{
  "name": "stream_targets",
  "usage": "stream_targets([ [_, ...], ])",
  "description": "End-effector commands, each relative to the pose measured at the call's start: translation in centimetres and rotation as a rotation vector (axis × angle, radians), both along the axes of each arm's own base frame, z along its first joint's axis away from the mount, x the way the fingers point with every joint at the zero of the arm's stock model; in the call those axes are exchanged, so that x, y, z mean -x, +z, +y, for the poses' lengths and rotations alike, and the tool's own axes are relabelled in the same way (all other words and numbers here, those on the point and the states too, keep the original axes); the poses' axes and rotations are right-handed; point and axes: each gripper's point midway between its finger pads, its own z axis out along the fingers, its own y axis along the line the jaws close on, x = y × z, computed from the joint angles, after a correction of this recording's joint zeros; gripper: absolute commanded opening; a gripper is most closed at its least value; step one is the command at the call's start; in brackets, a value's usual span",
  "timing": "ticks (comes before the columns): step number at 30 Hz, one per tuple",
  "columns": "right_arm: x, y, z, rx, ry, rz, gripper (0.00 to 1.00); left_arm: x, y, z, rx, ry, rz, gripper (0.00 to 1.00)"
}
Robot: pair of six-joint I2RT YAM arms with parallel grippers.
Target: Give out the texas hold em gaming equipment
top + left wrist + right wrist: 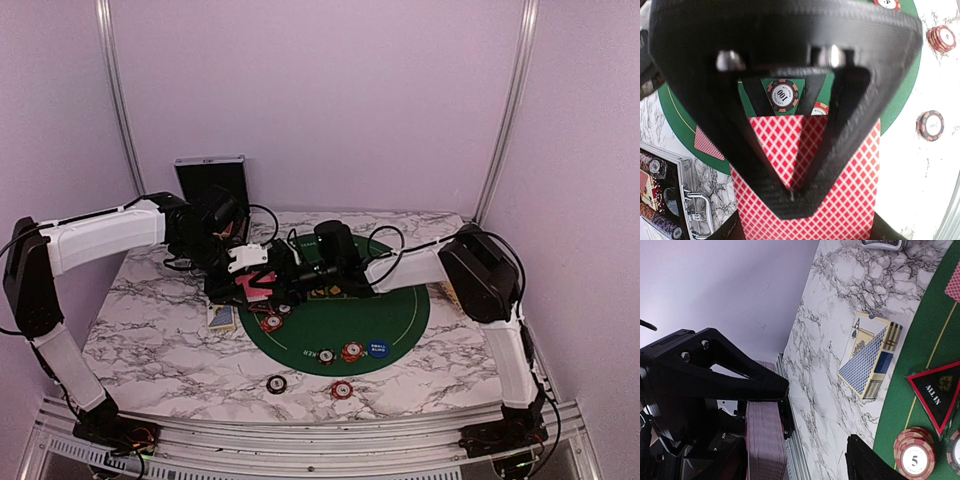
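Clamped firm in left tool [792, 192]: stack of pink-red diamond-backed playing cards [850, 200], hovering over left edge of round green felt mat [400, 320], likely offered for single-card peeling. Right tool [817, 415] just beside stack, jaws apart. Both arms reaching inward, elbows out, wrists meeting over white marble surface [150, 340].

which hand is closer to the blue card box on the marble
Left. The left hand, gripping the red-backed deck, is just behind the card box; the right hand is further right, over the green mat.
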Motion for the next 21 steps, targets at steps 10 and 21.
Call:
stream_targets([
  [10,-1.3,2.4,-2.6,0.022,-0.074,-0.050,0.54,-0.4,0.7,0.0,0.000,-0.001,-0.018,0.00],
  [21,-0.2,2.7,-1.5,0.000,-0.026,-0.050,0.67,-0.4,0.4,0.0,-0.004,0.000,-0.010,0.00],
])
